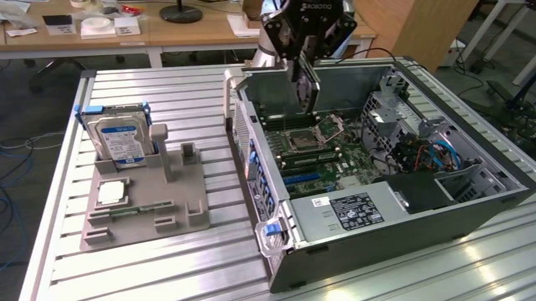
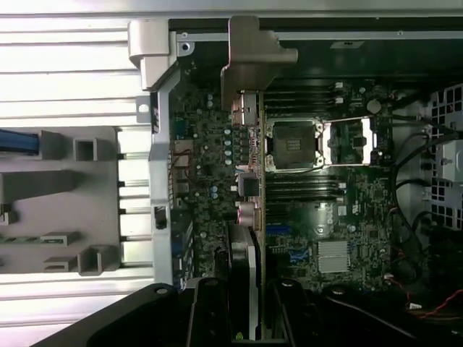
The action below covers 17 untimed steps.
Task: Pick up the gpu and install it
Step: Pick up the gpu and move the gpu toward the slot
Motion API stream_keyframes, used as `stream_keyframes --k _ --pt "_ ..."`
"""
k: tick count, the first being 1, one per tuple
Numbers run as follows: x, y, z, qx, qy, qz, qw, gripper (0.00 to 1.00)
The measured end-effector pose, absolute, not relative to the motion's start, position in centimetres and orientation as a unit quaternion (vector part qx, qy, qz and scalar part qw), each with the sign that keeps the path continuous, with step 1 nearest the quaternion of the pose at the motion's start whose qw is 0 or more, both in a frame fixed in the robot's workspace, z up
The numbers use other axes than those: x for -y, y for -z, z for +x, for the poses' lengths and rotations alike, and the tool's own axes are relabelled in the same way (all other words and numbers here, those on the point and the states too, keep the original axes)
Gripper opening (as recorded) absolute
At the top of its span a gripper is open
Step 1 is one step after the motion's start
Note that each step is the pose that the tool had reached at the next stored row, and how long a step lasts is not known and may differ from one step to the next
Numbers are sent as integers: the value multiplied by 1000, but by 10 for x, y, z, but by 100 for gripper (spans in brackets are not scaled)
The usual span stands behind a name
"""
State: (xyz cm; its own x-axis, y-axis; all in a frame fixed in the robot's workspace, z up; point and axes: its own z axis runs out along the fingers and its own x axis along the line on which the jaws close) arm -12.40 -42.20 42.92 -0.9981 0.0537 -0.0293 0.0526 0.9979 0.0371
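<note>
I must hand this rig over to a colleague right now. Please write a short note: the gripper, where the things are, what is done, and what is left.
Gripper: shut on the gpu, which it holds on edge.
Gpu: above the open computer case, over the motherboard, close to the processor socket.
Hard drive: standing in the grey holder, at the exterior view's left, apart from the gripper.
Done: the gpu is picked up and is above the case.
Left: the gpu does not look seated in a slot yet.
</note>
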Motion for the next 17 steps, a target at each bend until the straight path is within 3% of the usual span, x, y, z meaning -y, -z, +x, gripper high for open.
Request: stream_keyframes --k 17 --pt "422 -427 -91 -999 -18 22 15 28"
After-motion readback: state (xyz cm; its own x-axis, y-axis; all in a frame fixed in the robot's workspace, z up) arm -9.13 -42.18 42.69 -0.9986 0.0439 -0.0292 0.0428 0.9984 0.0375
